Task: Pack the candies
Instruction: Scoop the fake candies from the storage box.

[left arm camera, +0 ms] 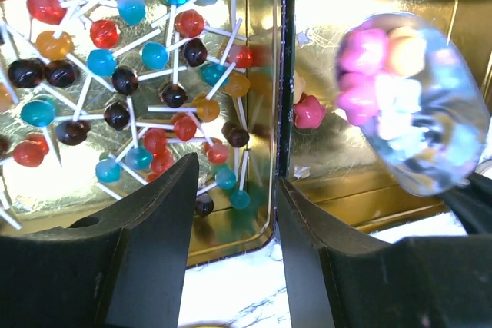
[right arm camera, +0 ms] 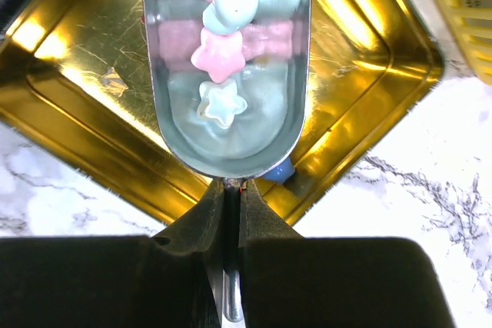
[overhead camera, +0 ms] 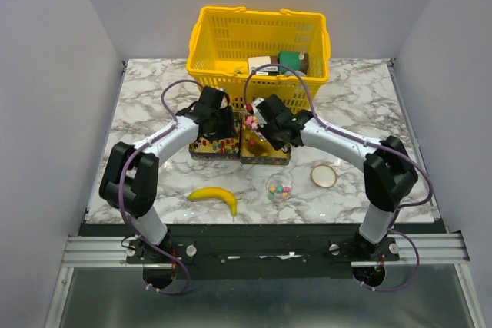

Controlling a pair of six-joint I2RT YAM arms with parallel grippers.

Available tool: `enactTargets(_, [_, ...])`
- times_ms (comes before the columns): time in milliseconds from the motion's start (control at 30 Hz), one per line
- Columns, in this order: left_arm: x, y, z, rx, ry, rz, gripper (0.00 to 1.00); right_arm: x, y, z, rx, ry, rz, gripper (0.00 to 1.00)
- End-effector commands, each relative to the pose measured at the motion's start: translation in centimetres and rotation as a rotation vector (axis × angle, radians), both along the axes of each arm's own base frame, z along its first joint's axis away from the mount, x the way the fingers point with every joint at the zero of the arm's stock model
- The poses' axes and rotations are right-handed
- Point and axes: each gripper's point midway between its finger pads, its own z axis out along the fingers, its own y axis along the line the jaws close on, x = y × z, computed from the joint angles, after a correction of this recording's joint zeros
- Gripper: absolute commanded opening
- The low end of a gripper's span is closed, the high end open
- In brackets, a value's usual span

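One marble table [overhead camera: 361, 97] between grey walls [overhead camera: 46, 74]; left gripper [left arm camera: 234, 178] released, right gripper [right arm camera: 233, 190] clenching scoop [right arm camera: 184, 128].

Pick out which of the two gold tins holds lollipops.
The left tin: it is full of lollipops on white sticks. The right tin holds only a few loose candies.

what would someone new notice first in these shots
The right gripper pinches a metal scoop of pastel star candies over the nearly bare right gold tin at mid-table. Beside it, the left tin glitters with red, blue and dark lollipops beneath the open left gripper. Behind both stands a bright yellow basket.
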Motion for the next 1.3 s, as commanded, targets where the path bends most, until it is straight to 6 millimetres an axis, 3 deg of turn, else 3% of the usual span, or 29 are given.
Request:
enactTargets(0, [0.6, 0.4, 3.2, -0.024, -0.149, 0.02, 0.55, -0.6, 0.0, 3.1, 0.08, -0.047, -0.034, 0.01])
enactTargets(233, [0.5, 1.5, 5.6, -0.034, -0.286, 0.041, 0.59, -3.6, -1.7, 6.1, 0.13, 0.001, -0.093, 0.01])
enactTargets(400, [0.0, 2.3, 5.7, -0.021, -0.328, 0.056, 0.63, -6.4, -3.1, 8.6, 0.174, 0.016, -0.113, 0.01])
enactTargets(667, [0.4, 2.6, 5.4, 0.004, -0.334, 0.068, 0.7, -12.3, -5.8, 7.6, 0.127, 0.113, -0.118, 0.01])
enactTargets(833, [0.6, 3.2, 5.2, 0.036, -0.341, 0.078, 0.79, -16.1, -6.0, 7.2, 0.146, 0.184, -0.094, 0.01])
enactTargets(1133, [0.6, 3.3, 4.4, 0.048, -0.321, 0.085, 0.84, -22.0, -5.5, 5.6, 0.153, 0.335, -0.056, 0.01])
enactTargets(1267, [0.6, 3.3, 4.3, 0.051, -0.316, 0.085, 0.86, -23.0, -6.2, 5.9, 0.154, 0.376, -0.099, 0.01])
